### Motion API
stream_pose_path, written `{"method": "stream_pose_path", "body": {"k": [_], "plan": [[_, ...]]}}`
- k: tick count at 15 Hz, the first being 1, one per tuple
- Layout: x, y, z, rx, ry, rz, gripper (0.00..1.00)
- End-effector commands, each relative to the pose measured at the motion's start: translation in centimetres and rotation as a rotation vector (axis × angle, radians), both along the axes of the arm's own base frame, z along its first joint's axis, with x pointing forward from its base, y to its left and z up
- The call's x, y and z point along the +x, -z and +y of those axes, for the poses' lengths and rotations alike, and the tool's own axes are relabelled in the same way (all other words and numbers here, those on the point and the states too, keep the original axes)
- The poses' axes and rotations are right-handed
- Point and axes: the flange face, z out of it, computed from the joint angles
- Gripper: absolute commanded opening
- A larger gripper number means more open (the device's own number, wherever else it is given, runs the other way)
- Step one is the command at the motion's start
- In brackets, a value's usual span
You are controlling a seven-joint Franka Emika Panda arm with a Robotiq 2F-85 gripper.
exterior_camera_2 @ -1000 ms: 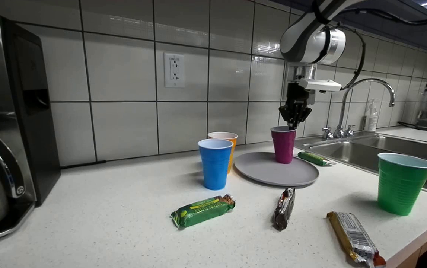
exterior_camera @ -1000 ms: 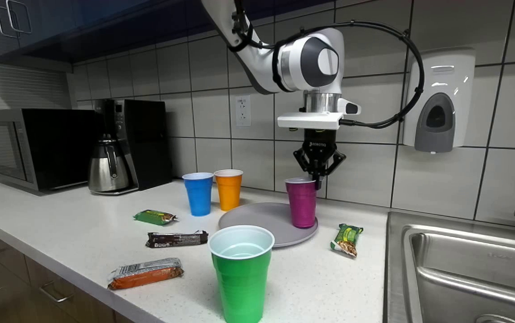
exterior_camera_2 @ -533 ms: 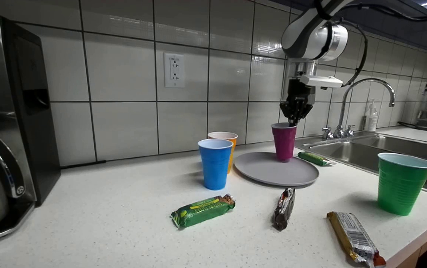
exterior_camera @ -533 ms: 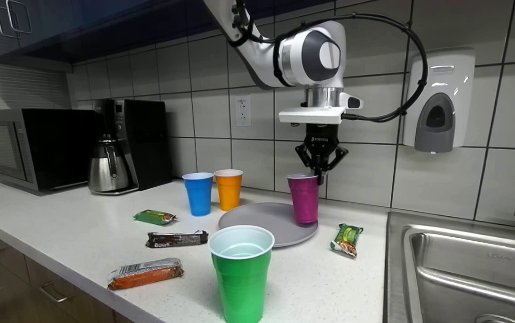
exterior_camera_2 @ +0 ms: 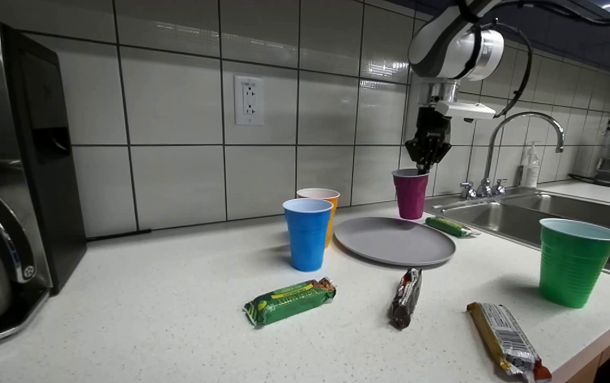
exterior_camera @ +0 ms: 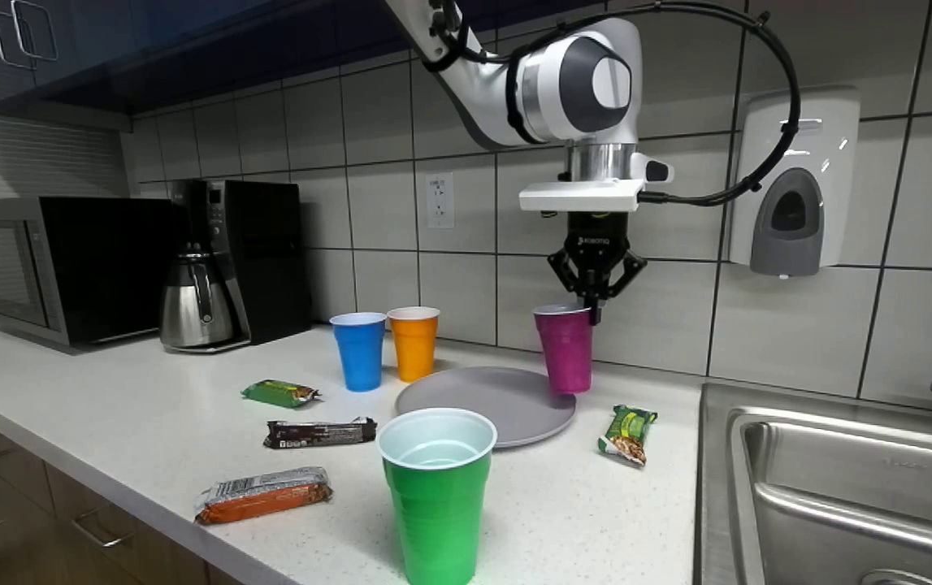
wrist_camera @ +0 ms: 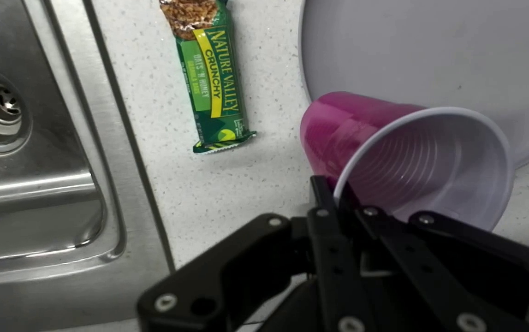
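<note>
My black gripper pinches the rim of a tapered magenta plastic cup, hanging just below me by the edge of the round grey plate. I judge the cup light and easily dented, its rim the stiffest hold.

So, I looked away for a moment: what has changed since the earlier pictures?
The purple cup has risen and shifted toward the sink, carried by the jaws, which already had its rim pinched; nothing was newly gripped or let go. The plate, the blue cup, the orange cup, the green cup and the snack bars stayed put.
</note>
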Motion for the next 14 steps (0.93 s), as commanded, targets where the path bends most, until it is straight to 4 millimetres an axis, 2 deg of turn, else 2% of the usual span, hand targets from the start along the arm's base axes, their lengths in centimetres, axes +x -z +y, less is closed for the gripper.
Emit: {"method": "stream_pose_path", "body": {"k": [1,7,14], "plan": [[0.5,-1.2,-1.3,0.025,-0.023,-0.015,0.01],[1.7,-1.7,-2.2,0.024,-0.04,-0.033,0.01],[4.1,-0.7,-2.4,0.025,-0.035,-0.039,0.01]]}}
